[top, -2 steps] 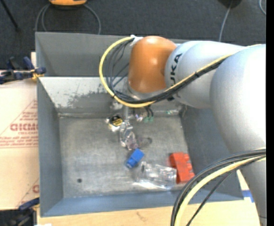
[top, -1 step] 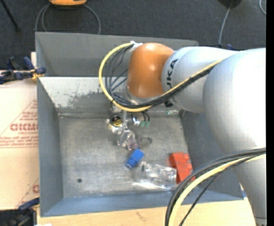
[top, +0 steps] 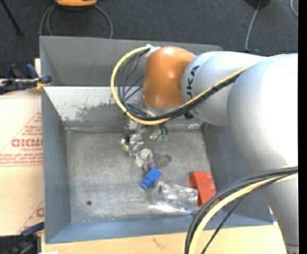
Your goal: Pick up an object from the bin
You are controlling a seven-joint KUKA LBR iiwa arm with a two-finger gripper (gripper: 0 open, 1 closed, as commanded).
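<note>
My gripper [top: 134,141] hangs low over the bin floor near the middle, just under the orange wrist cover. A small blue block-like thing [top: 150,178] lies on the floor a little below and to the right of the gripper, apart from it. Beside the blue thing, toward the front right, lies a clear plastic piece [top: 175,197]. An orange-red block [top: 202,186] rests against the bin's right wall.
The arm comes in from the right and covers the bin's back right part. A yellow cable loops round the wrist above the gripper. The left half of the bin floor is bare grey metal with a small dark spot.
</note>
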